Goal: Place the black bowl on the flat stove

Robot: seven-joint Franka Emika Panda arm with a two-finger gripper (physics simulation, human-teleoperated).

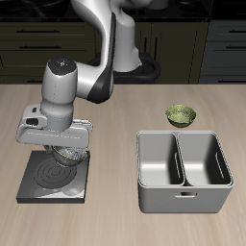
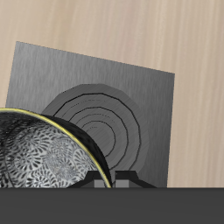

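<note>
The flat stove [image 1: 36,183] is a dark grey square plate with ring marks, lying near the table's front edge. It also fills the wrist view [image 2: 52,83], with its concentric rings under the gripper. My gripper [image 1: 67,151] hangs straight down over the stove and is shut on the rim of the black bowl [image 1: 65,157]. The bowl is upright and sits low over the stove's ring marks; I cannot tell whether it touches the plate. In the wrist view the bowl [image 2: 39,162] shows its grey-white speckled inside beside the gripper [image 2: 115,181].
A grey two-compartment metal basin [image 1: 183,192] stands beside the stove, nearer the table's front edge. An olive-green patterned bowl [image 1: 180,116] sits behind the basin. Dark cabinets run along the back behind the robot's base.
</note>
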